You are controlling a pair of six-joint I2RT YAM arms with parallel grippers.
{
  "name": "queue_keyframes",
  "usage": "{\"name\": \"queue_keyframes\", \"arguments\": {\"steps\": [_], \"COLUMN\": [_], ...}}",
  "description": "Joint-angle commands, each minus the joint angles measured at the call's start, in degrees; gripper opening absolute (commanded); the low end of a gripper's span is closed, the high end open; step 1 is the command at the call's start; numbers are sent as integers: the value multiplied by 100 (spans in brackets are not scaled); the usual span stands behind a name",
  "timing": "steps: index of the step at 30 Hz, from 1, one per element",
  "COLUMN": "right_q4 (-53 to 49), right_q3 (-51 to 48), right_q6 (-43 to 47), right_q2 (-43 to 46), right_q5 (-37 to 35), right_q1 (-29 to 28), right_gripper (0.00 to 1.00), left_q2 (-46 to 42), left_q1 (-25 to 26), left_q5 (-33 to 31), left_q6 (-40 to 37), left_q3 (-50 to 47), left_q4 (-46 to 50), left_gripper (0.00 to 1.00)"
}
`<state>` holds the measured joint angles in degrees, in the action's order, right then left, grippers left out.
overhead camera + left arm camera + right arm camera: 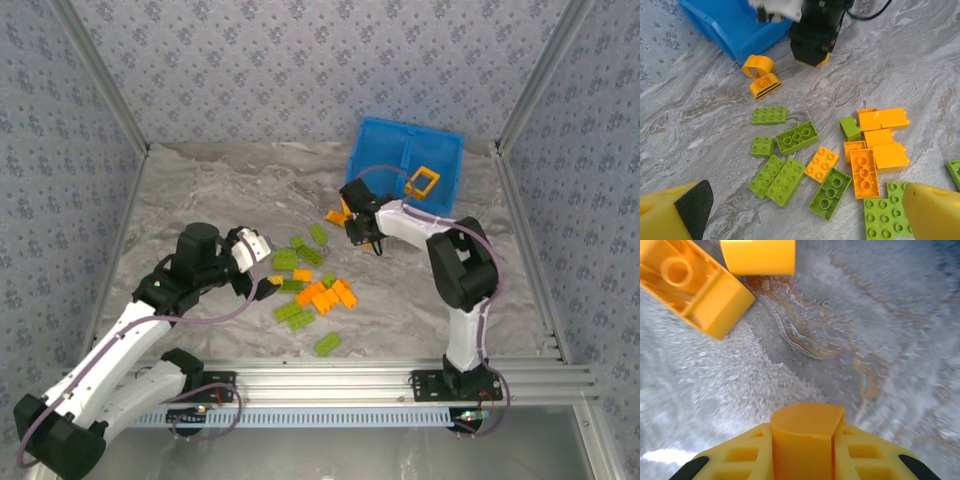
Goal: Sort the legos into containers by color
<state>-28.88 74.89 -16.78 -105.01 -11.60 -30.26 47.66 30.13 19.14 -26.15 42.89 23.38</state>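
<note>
Orange lego (802, 432) sits pinched in right end effector (807, 442) over marbled table (850, 340).

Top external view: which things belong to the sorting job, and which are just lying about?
Job: green legos, orange legos, orange brick gripped by the right hand, orange frame inside the blue tray.
Not the job: marbled table, aluminium rail, patterned walls; all fixtures.

Green, orange legos (797, 137) scattered near blue tray (725, 25).
</note>
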Motion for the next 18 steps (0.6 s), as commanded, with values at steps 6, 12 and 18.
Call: {"name": "queue_keyframes", "arguments": {"steps": [6, 12, 18], "right_q4": [1345, 1124, 210], "right_q3": [-250, 867, 2690], "right_q6": [-1016, -1414, -1390], "right_q2": [1180, 9, -1514], "right_q5": [-135, 8, 130], "right_q1": [1374, 2288, 2639], "right_gripper": [18, 18, 23], "left_q2": [-215, -368, -511], "left_q1": [27, 37, 36], "left_q5": [-201, -364, -522], "left_q6": [-70, -126, -141], "left_q3": [7, 11, -27], "left_q4": [-35, 86, 108], "left_gripper": [99, 99, 99]}}
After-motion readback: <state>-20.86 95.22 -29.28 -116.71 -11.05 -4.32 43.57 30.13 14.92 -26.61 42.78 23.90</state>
